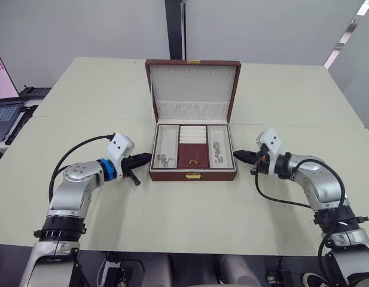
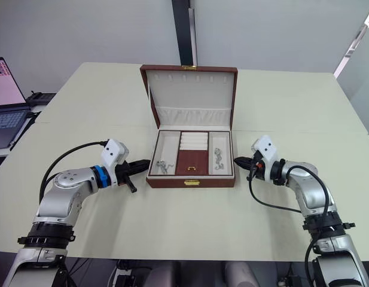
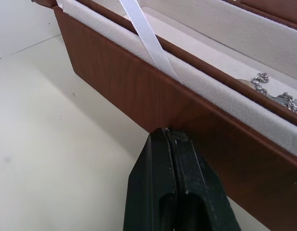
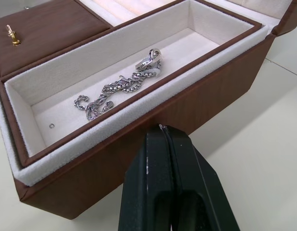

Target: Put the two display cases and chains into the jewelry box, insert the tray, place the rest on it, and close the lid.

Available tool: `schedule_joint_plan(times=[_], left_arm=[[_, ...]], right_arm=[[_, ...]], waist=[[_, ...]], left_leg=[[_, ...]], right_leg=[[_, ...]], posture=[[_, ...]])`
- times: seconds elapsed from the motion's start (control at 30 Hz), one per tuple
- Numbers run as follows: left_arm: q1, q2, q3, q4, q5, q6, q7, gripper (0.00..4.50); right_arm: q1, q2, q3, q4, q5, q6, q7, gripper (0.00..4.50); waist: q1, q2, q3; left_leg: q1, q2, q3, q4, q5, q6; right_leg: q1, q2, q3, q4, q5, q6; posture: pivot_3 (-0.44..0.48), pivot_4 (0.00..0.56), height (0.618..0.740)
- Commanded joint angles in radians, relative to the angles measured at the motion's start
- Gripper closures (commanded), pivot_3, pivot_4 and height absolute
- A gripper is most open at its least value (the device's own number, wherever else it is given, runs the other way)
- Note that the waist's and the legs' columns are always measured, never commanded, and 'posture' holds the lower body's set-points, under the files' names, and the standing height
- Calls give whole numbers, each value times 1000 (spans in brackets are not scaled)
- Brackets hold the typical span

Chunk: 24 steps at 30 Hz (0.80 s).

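The jewelry box (image 1: 192,156) sits open near the middle of the pale table (image 1: 172,209), its lid (image 1: 193,89) standing upright behind the base and lined in cream fabric. The tray (image 1: 193,134) is already seated in the base, split into three sections side by side. The left section holds a silver chain (image 1: 162,160) near its front end. The right section holds a second silver chain (image 4: 120,89), stretched along the compartment floor. The middle section has cream ring rolls (image 1: 192,134) at the back and a small brown lidded compartment (image 1: 192,155) with a gold knob (image 4: 11,34) at the front. A gold clasp (image 1: 193,176) shows on the front wall of the box.

The left gripper (image 1: 143,159) hovers just beside the left wall of the box, fingers pressed together and holding nothing; a white ribbon (image 3: 146,41) crosses the box edge above it. The right gripper (image 1: 239,155) mirrors it at the right wall, fingers likewise closed and empty, its tip very close to the wood.

A laptop (image 1: 6,95) rests at the far left edge of the scene, off the table.
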Motion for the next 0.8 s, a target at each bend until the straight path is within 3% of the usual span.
schedule_joint_plan(times=[0.03,0.5,0.8], left_arm=[[38,-5,-28,-143,-74,48,-76,4500],[224,12,-2,-368,-111,164,-73,4500],[320,33,40,-450,-140,201,-60,4500]], right_arm=[[30,17,24,-112,55,33,35,4485],[289,0,-15,-458,155,229,-4,4485],[358,-23,-63,-558,186,288,-43,4485]], waist=[[0,0,0],[0,0,-1],[-2,0,-1]], left_leg=[[0,0,0,0,0,0],[1,0,0,-1,0,0],[1,0,0,-1,0,0]], right_leg=[[0,0,0,0,0,0],[2,0,0,-2,-1,0],[2,0,0,-4,-1,0]], posture=[[0,150,740],[0,150,740],[0,150,740]])
